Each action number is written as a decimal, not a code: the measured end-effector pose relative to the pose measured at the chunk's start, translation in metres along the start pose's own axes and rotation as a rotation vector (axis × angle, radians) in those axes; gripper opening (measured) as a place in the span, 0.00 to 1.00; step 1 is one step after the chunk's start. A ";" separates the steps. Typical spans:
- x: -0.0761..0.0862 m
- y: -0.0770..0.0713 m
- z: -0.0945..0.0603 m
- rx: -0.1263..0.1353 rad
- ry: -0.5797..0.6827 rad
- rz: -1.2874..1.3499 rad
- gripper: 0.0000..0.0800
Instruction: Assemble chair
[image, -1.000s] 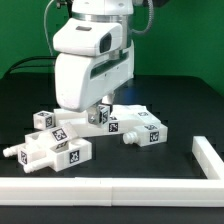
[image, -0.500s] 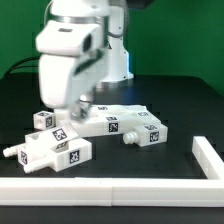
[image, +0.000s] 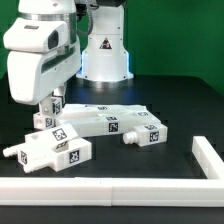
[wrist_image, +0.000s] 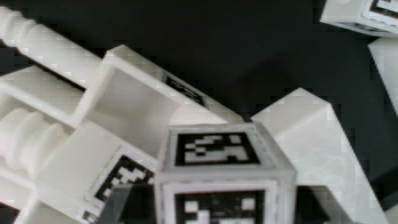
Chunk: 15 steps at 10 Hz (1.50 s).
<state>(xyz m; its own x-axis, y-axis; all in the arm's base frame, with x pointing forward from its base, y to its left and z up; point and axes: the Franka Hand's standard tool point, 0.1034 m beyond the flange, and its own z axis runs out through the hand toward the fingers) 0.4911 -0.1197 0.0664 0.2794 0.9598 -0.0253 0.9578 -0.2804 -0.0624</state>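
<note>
Hardly begun, by the look of it: white chair pieces lying loose in a cluster on the black desk, nothing standing upright yet. Low over the cluster's end at the exterior view's left, fingers, clamped on a small white piece. Nearly all joining left.

**Backdrop**: plain green wall, flat and unmarked, filling the upper band of the exterior view.

**Surface**: matt black, running from the foot of the green wall down to the lower part of the frame, with a faint pale sheen in the middle band.

**Rail**: long, low and white, lying across the lower edge of the frame.

**Side rail**: shorter white length at lower right, running up along the right edge.

**Light:** even and soft, shadows weak.

**Wrist view:** the same black surface, seen in patches only.
</note>
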 end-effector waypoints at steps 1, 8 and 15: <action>-0.025 -0.010 0.011 0.027 0.001 -0.080 0.36; -0.079 -0.034 0.058 0.117 0.013 -0.090 0.36; -0.029 -0.015 -0.005 0.016 -0.032 0.041 0.81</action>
<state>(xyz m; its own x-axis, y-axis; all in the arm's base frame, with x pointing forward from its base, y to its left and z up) 0.4691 -0.1436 0.0731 0.3160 0.9469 -0.0596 0.9443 -0.3200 -0.0770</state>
